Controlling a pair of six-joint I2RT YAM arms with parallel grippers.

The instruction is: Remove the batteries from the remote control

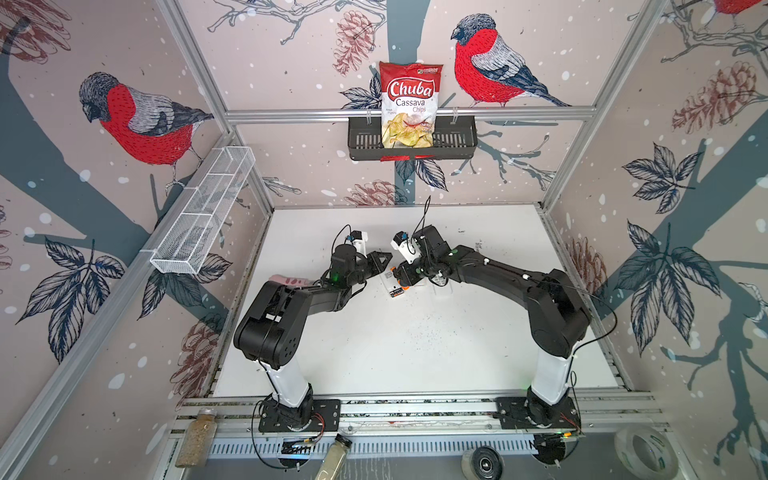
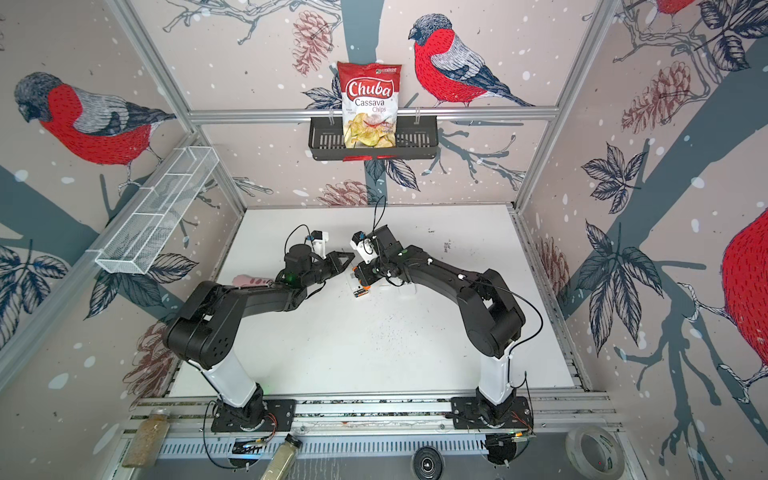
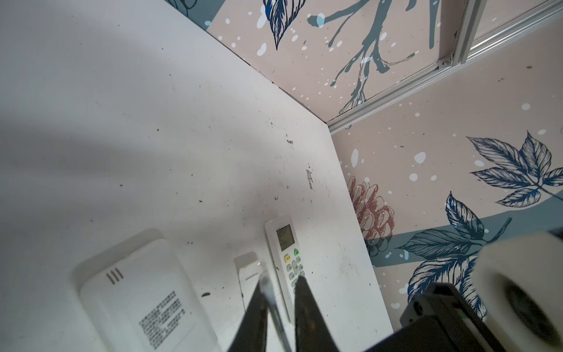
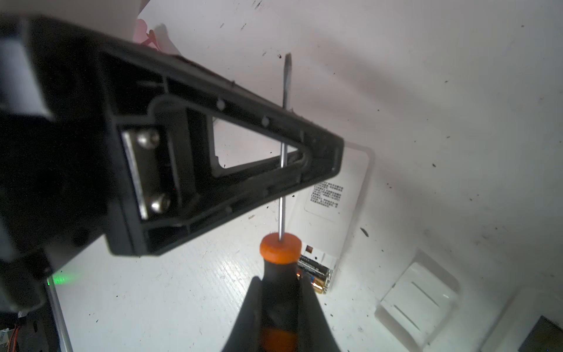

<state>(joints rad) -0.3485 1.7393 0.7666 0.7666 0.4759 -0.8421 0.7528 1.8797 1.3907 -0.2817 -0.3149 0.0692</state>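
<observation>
In the right wrist view, at lower centre, the right hand [image 4: 278,282] is clenched on the orange-and-black-handled screwdriver [image 4: 280,247]. Its thin steel shaft runs up behind a black triangular finger of the left hand [image 3: 281,279]. In the left wrist view that hand's jaws stand narrowly apart either side of the shaft; whether they pinch it I cannot tell. The slim black gold-ended batteries [image 4: 313,271] lie in the open bay of the white plastic remote control [image 4: 332,189], which lies face down mid-frame on the white bench [image 1: 395,353].

Screwdriver [image 4: 280,248] shaft shiny metal, remote [image 4: 335,228] smooth white plastic, table [image 4: 426,91] matt, scuffed.
</observation>
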